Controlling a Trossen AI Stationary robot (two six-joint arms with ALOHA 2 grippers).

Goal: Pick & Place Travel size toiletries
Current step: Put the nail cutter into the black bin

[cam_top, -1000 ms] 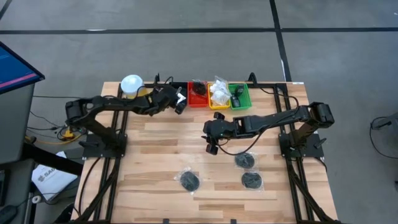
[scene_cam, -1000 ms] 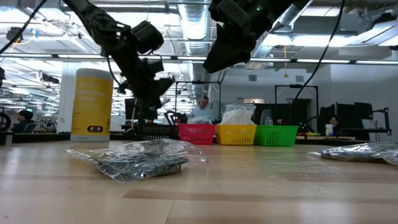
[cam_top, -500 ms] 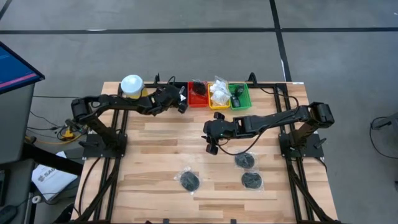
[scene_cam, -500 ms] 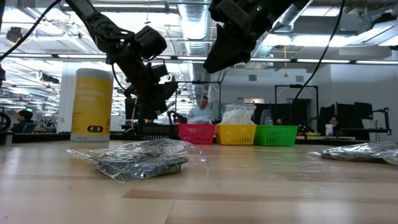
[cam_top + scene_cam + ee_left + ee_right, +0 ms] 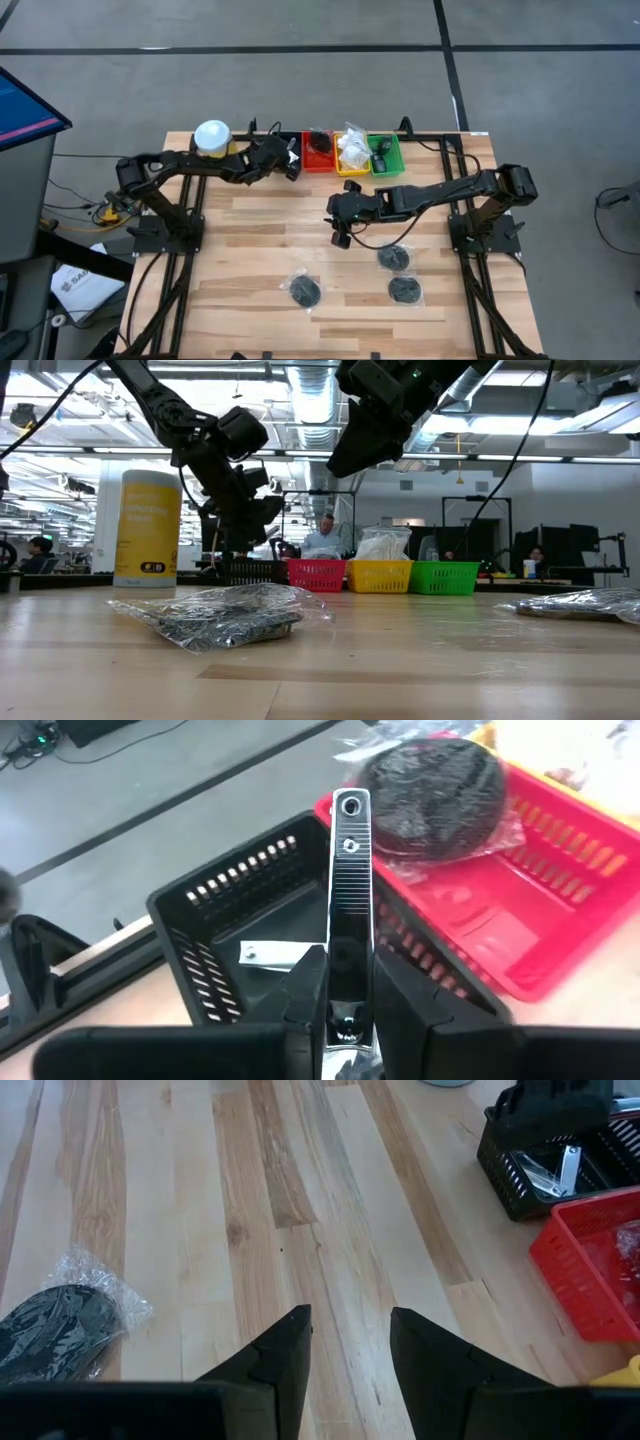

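L end effector [image 5: 347,982] clamped; R end effector [image 5: 349,1342] open, mid-table.

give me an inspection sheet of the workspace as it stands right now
surface: wooden table, slatted.
job's things: three bagged discs on the table; a disc in the red tray; sachets in the yellow tray.
clutter: canister at the back left.
grippers: left gripper shut on a silver nail clipper over the black tray; right gripper open, empty, mid-table.
cables: along the table frame.
surroundings: people seated in the room behind.

two dark jointed arms, black cables, angular black fingers [image 5: 285,1355]
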